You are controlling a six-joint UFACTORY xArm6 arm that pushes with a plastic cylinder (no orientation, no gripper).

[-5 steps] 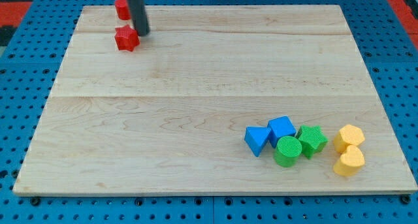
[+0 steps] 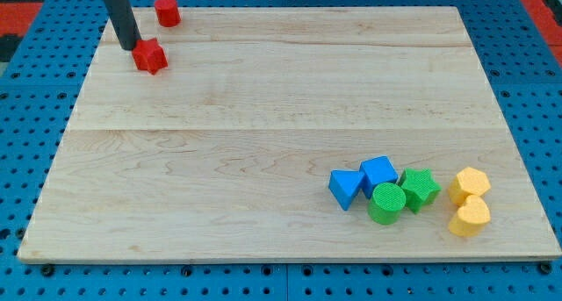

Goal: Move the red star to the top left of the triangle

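The red star (image 2: 150,56) lies near the board's top left corner. My tip (image 2: 128,47) is just left of the star, touching or nearly touching its upper left side. A red cylinder (image 2: 167,10) stands above and right of the star, at the board's top edge. The blue triangle (image 2: 346,188) lies far away at the lower right, at the left end of a cluster of blocks.
The cluster at the lower right also holds a blue cube (image 2: 379,174), a green cylinder (image 2: 386,204), a green star (image 2: 420,189) and two yellow blocks (image 2: 470,184) (image 2: 468,217). The wooden board (image 2: 263,134) lies on a blue pegboard.
My tip has moved from the star's upper right to its left. The red star has shifted a little to the left and down.
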